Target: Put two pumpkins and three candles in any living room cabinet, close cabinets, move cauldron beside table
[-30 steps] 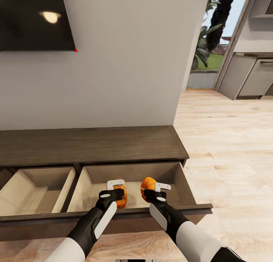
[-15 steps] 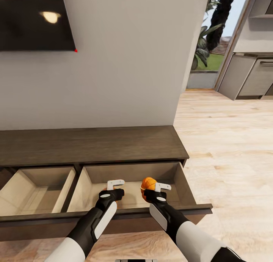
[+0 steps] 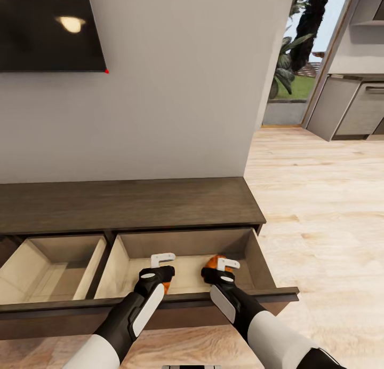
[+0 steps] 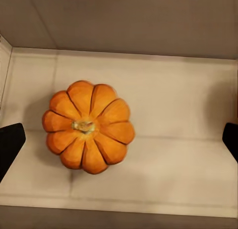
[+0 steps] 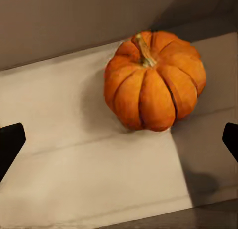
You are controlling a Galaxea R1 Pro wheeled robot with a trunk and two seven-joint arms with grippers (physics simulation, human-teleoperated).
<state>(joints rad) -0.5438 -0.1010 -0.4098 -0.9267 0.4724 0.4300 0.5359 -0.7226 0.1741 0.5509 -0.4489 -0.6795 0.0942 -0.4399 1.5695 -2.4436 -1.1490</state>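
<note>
The cabinet (image 3: 128, 203) has its drawer (image 3: 181, 275) pulled out with 2 pumpkins (image 4: 88, 125) (image 5: 154, 80) resting on its floor; left end effector (image 3: 160, 267) and right end effector (image 3: 223, 270) hover wide apart above, holding nothing. Candles, closing and cauldron likely remain

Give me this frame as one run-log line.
phase: release | left gripper: open above pumpkin | right gripper: open, second pumpkin on drawer floor | cabinet: both drawers open

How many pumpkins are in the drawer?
2. One pumpkin sits on the drawer floor under the left gripper; the other pumpkin sits under the right gripper. Both grippers are open.
</note>
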